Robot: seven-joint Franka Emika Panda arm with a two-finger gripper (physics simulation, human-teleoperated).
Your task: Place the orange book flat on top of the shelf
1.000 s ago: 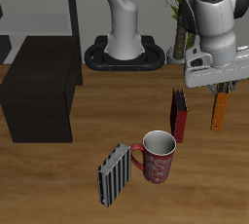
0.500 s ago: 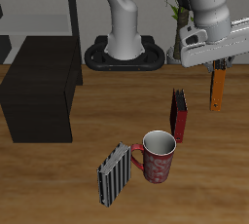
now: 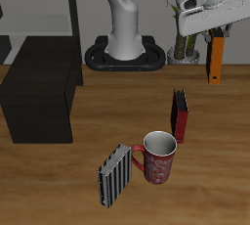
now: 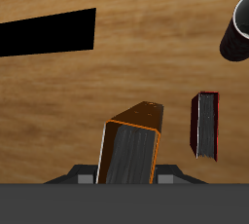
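Note:
The orange book [image 3: 215, 59] hangs upright in the air, well above the table, with my gripper [image 3: 216, 37] shut on its upper end. In the wrist view the orange book [image 4: 132, 147] points away from the camera between my fingers, its dark grey page edges facing the lens. The shelf [image 3: 41, 94] is a low black cabinet with a flat top on the far side of the table from the book; the wrist view shows it as a black strip, the shelf [image 4: 49, 33].
A dark red-and-black book [image 3: 180, 115] stands upright below the gripper. A patterned mug [image 3: 159, 156] and an upright black-and-white striped book [image 3: 115, 175] sit nearer the front edge. The robot base [image 3: 125, 53] and a plant [image 3: 183, 14] are at the back.
My gripper has risen with the orange book and shifted slightly back; the book now hangs higher above the table than a second ago.

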